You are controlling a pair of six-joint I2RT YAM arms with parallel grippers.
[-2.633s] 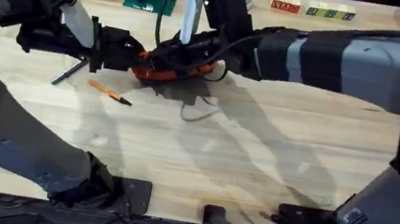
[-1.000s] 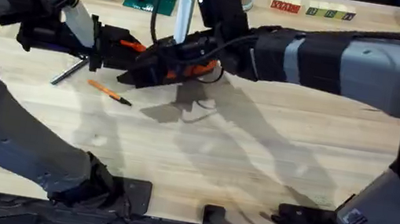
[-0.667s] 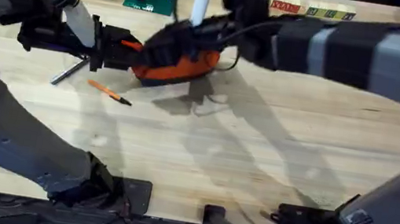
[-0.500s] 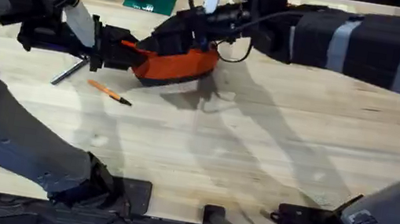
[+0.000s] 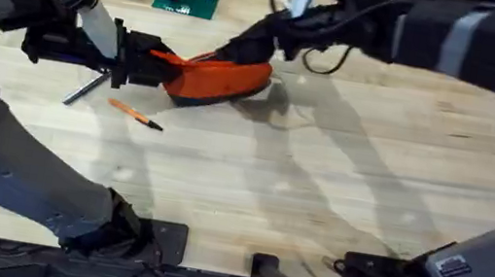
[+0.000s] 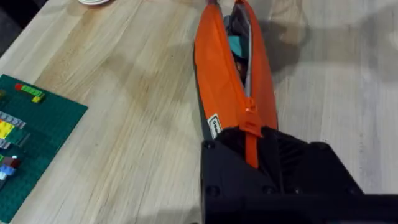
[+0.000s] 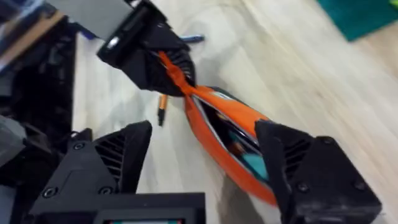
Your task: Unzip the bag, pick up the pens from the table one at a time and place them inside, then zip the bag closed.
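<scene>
From overhead we see the bag point(image 5: 220, 78) lying on the table point(image 5: 319, 188), its end pinched by the left gripper point(image 5: 153, 58), which we judge anchors it for unzipping, while both pens point(image 5: 135, 115) lie nearby. In the left wrist view the mouth gapes. In the right wrist view the right gripper point(image 7: 205, 155) hovers over it, fingers spread apart.

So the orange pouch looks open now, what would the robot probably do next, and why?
Probably send the right gripper, now open above the bag, away and open the left one to let go of the bag. The zipper is parted, showing the lining, the left gripper is clamped on the bag's end tab, and both the orange pen and the dark pen lie on the table.
</scene>
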